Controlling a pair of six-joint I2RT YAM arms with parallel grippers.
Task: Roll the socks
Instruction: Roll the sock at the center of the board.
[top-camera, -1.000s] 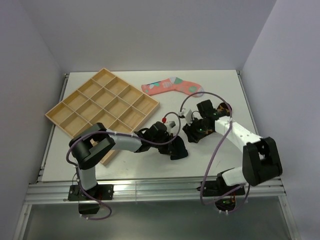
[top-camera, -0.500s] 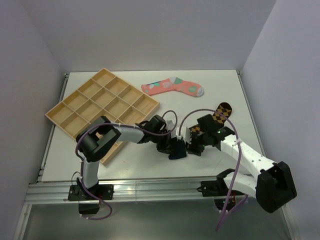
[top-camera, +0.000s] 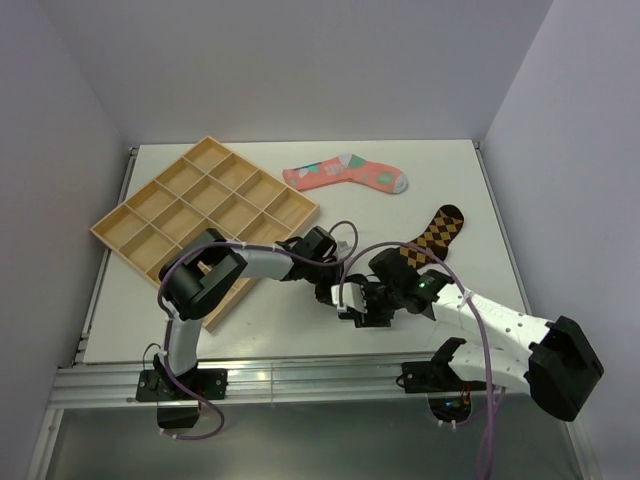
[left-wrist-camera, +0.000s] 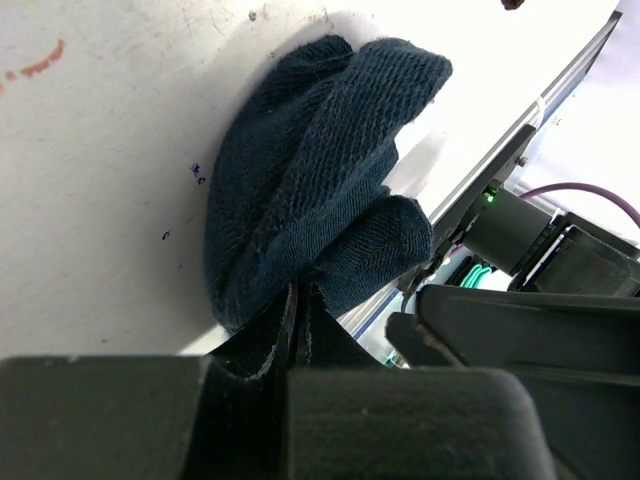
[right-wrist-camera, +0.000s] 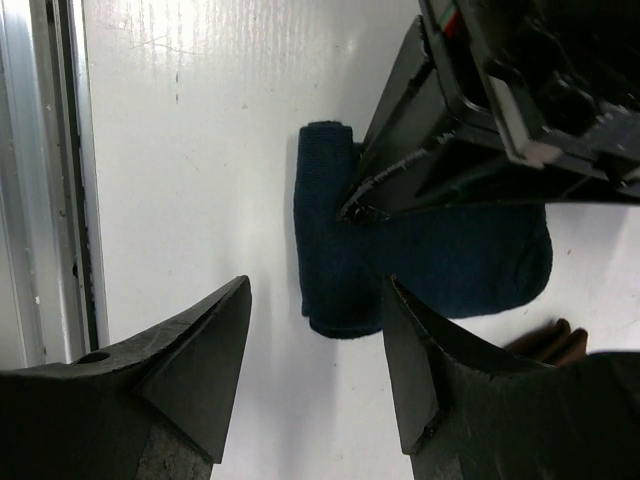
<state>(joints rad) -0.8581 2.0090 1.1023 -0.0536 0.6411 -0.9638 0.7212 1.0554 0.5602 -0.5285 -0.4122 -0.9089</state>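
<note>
Left end effector (left-wrist-camera: 300, 300) is clenched on the navy sock (left-wrist-camera: 310, 170), its fingertips nipping a fold of the knit at the bundle's edge. That sock lies bunched and partly doubled over on the table (top-camera: 440, 160), close to the near edge and about midway along it, between the two arms. From the right wrist view it reads as a squat folded block with one narrow end sticking out toward the right end effector.

Right end effector (right-wrist-camera: 315, 290) hangs just above that narrow end with its jaws spread wide and nothing between them; it grasps nothing.

Judging by this, the step in hand is taking over or tightening the half-made roll. To do it well, the right arm should come down with one finger on each side of the protruding end, well away from the left fingertips, which sit very near. It should close through every layer, not just the top fold, so the bundle does not spring open. The left grip is best kept until the right one is firm, and the roll should be turned along the table rather than lifted.

Further out, the diamond-patterned sock (top-camera: 437, 230) lies flat toward the right edge. The pink sock (top-camera: 345, 173) lies flat near the far edge, and the wooden tray (top-camera: 150, 186) fills the far left corner.
</note>
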